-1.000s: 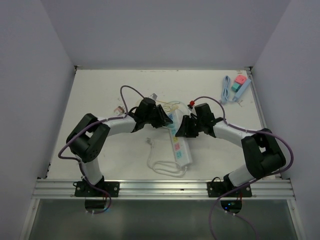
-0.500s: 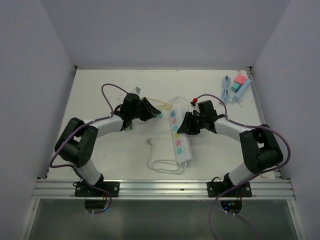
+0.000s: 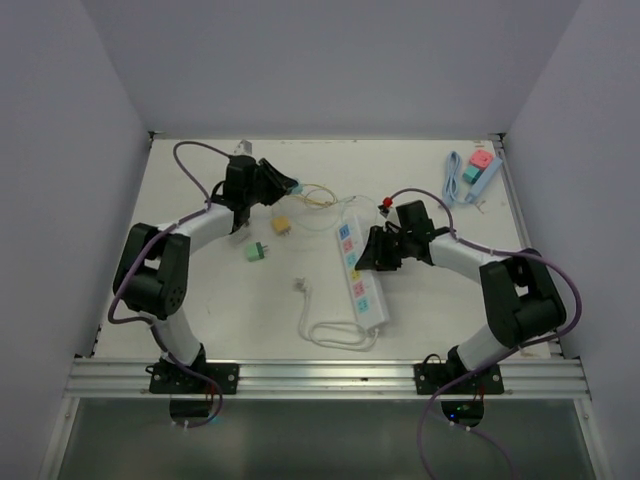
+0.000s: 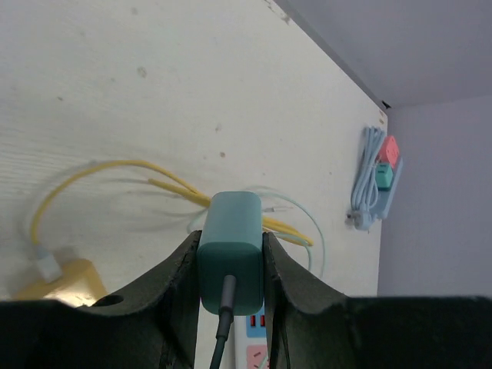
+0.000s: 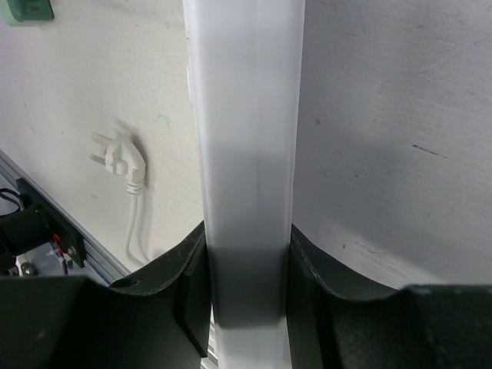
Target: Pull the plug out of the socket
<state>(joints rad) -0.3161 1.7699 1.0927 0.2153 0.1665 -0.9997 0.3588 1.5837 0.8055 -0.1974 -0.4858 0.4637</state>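
Fig.: plug and socket strip, separated. The teal plug [image 4: 231, 257] is shown clamped across its two flat sides by the left gripper [image 4: 229, 240], w/ a dark lead running out of its near end. It appears to be held above the desk [image 3: 190, 300] toward the far left, well apart from the power strip [image 3: 362, 290]. The strip is pinched across its narrow width by the right gripper [image 5: 247, 265], closed on the white body. The plug is judged to be a small, stiff, light block of moulded plastic. Its smooth skin and rounded corners may let it slip, so hold is best taken on the flat sides, never on the soft lead. The strip is read as a long, rigid, glossy white bar w/ coloured socket faces. It is prob. light enough to slide or lift unless pinned. Also seen are a thin yellow cable [image 4: 92, 173] lying in loose loops, a small green plug [image 3: 258, 251], and the strip's own white cord [image 3: 335, 335], coiled near the front edge. The desk surface is matt, pale and lightly speckled.
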